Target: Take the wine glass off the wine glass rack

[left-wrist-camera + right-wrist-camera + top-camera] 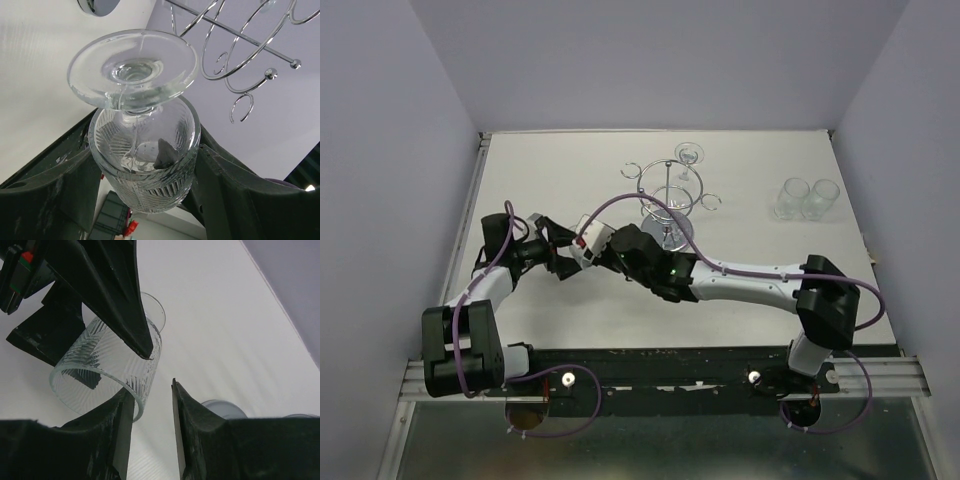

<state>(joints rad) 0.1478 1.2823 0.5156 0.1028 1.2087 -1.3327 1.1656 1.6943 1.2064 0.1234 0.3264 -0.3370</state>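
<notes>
Lift-off step looks done. Pinching wine glass [142,120] by its bowl w/ L gripper [147,165], foot end toward rack [671,195], clear of the hooks, over table [570,160] left of rack base. Holding R gripper [151,390] at the rim end, fingers partway apart w/ table showing thru the gap. Rim edge right by one finger [122,410]; can't tell if touching. Reads as handover or steadying, prob.

Next: needs either a firm R pinch on the rim wall before L lets go, or a plain set-down on bare table. Slow either way, since the glass looks thin & slick.

In the way: R arm [740,280] lying across front of rack, both grippers crowded together. Also 2nd glass [688,155] hanging on rack's far side, 2 more glasses [805,197] standing far right, close together.
</notes>
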